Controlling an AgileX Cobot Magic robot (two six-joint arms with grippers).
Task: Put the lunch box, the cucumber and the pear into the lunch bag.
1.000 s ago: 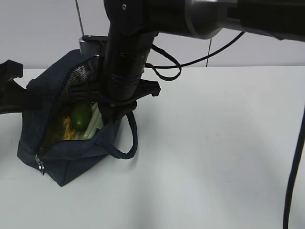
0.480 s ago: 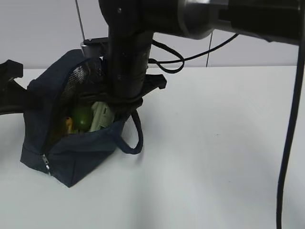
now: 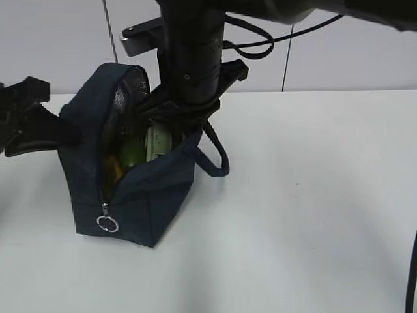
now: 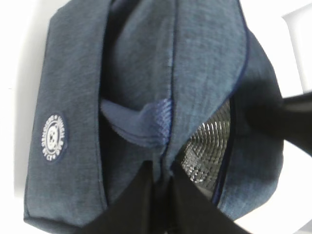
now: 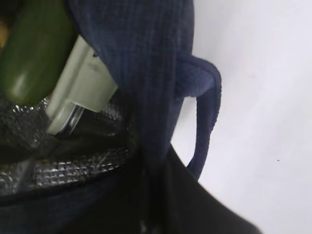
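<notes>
The navy lunch bag (image 3: 146, 202) stands upright on the white table with its mouth gaping and its ring pull (image 3: 107, 223) hanging at the front. Inside it show the green cucumber (image 3: 132, 153), the pale lid of the lunch box (image 3: 158, 142) and a bit of the yellow pear (image 3: 112, 168). My left gripper (image 3: 68, 134) is shut on the bag's left wall (image 4: 163, 168). My right gripper (image 3: 187, 127) is shut on the bag's right wall (image 5: 153, 165). The right wrist view shows the cucumber (image 5: 34, 48), the lunch box (image 5: 80, 87) and the foil lining (image 5: 63, 165).
A strap handle (image 3: 218, 160) loops out from the bag's right side, also in the right wrist view (image 5: 204, 122). The other strap (image 4: 141, 126) and a round logo patch (image 4: 53, 138) show on the left side. White table (image 3: 313, 215) stretches right and front. A cable (image 3: 260, 49) hangs behind the right arm.
Both grippers have lifted and shifted right, pulling the bag from a slumped tilt to upright. The ring pull now hangs at the front and the bag's mouth is narrower.
</notes>
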